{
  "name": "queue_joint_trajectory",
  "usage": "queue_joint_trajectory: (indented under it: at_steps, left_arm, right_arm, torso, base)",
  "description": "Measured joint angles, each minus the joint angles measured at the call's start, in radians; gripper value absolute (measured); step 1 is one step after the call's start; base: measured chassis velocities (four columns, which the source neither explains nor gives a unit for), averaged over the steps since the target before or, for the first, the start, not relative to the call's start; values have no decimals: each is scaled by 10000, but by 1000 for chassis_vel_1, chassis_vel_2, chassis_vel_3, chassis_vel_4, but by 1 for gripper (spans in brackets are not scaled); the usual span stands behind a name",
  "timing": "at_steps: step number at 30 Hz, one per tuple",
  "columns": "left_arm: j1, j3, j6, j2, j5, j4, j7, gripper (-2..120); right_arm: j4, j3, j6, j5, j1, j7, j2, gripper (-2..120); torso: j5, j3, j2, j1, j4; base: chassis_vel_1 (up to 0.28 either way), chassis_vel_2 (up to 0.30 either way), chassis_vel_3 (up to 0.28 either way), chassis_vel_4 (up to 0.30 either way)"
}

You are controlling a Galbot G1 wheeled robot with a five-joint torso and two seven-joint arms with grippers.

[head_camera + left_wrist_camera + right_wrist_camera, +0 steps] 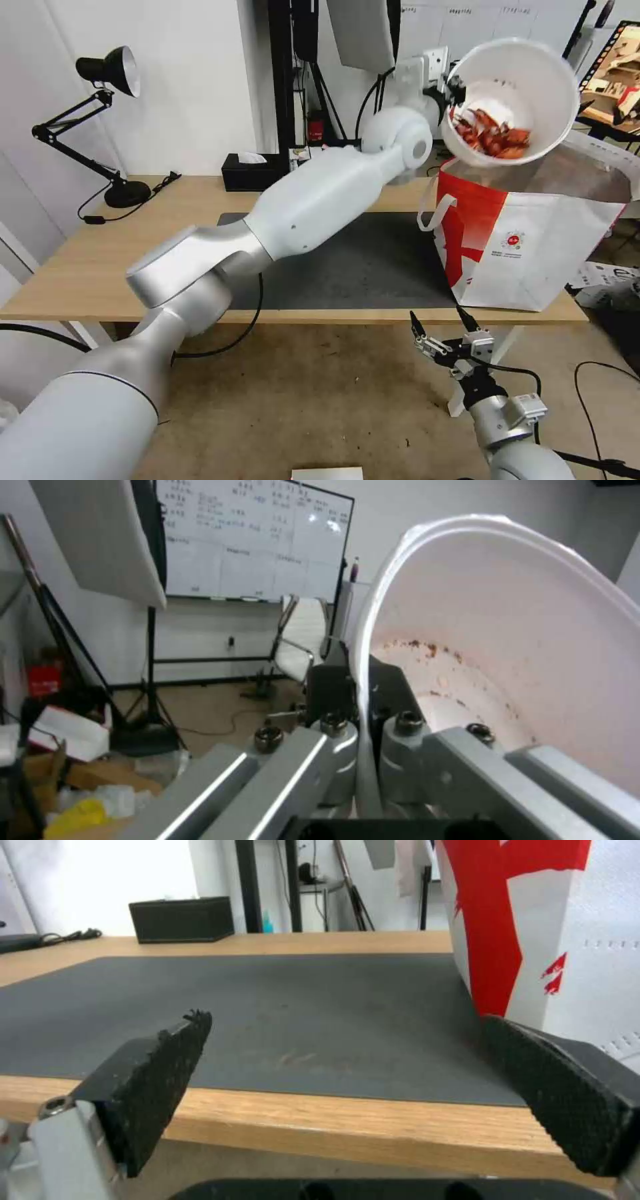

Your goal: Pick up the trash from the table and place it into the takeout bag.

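Head view: the left pincer (455,90) sits at upper right of the frame, clamped on the rim of the bowl (527,80), which hangs tilted above the open mouth of the bag (533,247) at the right end of the worktop (87,273). Red shells (493,137) have slid to the bowl's low side. The right pincer (443,327) waits at lower right, below the worktop's front edge, fingers apart.

Left wrist view: the left pincer's fingers (333,680) pinch the thin white rim, one inside, one outside. The bowl's wall (533,645) looks smooth and sauce-speckled, probably light but slippery and flexible, so the rim is the sensible hold, though loose shells may spill.

Right wrist view: the two ridged black pads (153,1075) stand wide apart, facing the grey mat (267,1005) and the bag's red-and-white side (533,930).
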Motion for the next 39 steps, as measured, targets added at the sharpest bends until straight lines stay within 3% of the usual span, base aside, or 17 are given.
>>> queue_joint_trajectory:
  at_steps: [11,19,26,39]
  left_arm:
    - [541,665,-1005,58,1783,-42,60,0]
    - [631,1175,-843,68,1833,-449,685,0]
    - [545,1414,-344,79,1785,-463,971,0]
    - [514,1881,-244,84,1775,-545,1370,0]
  right_arm:
    - [0,0,0,0,0,0,0,100]
    - [0,0,0,0,0,0,0,100]
    - [0,0,0,0,0,0,0,100]
    - [0,0,0,0,0,0,0,100]
  torso:
    - [0,0,0,-1,0]
    - [-1,-1,0,-1,-2]
    - [0,-1,0,-1,-1]
    - [-1,0,0,0,0]
  base:
    - [0,0,0,0]
    - [0,0,0,0]
    - [0,0,0,0]
    - [0,0,0,0]
